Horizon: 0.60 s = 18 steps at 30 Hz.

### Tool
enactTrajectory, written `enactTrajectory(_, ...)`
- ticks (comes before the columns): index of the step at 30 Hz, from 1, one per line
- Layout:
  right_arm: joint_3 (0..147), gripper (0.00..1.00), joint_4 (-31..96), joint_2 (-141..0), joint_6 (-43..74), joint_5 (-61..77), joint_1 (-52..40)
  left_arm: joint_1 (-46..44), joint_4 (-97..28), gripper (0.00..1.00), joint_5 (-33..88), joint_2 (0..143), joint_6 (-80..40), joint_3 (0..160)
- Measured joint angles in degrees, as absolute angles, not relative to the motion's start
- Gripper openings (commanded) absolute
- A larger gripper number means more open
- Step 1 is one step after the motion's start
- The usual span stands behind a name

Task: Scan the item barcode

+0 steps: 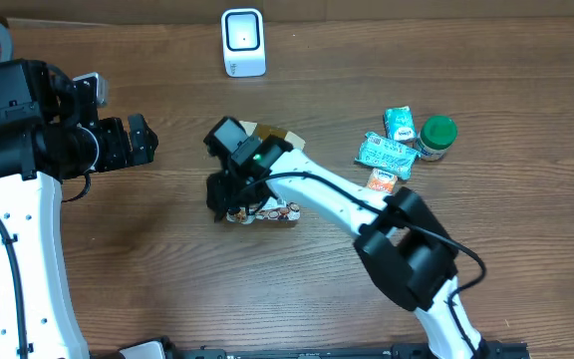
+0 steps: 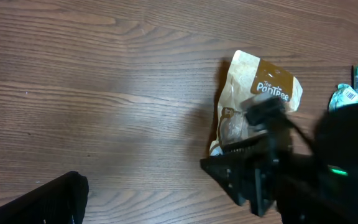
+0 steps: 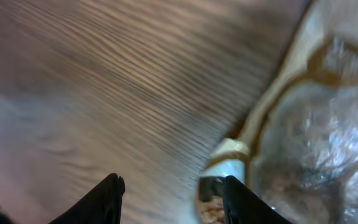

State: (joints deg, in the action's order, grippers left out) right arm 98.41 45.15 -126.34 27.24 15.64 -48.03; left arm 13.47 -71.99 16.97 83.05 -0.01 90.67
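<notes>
Nearest the overhead lens rises the black elbow housing of our right arm. Starting from the left, our left fingers hang spread wide and empty above the bench. Mid-bench, the brown-and-cream crinkly plastic snack pouch lies flat, with our right fingers parted over its edge and clamping nothing. We judge the pouch light, soft and slippery, so a pinch on the sealed rim should hold best. The white upright scanner stands behind.
</notes>
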Motion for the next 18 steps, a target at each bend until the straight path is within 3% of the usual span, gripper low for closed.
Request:
enactTrajectory(10, 98.13, 0.49, 62.87, -127.24, 27.27, 7.53, -44.64, 13.47, -72.01, 1.00, 16.97, 83.05, -0.01, 90.67)
enactTrajectory(18, 98.13, 0.49, 63.31, -127.24, 21.89, -4.80, -34.89, 13.47, -71.99, 0.99, 16.97, 83.05, -0.01, 90.67)
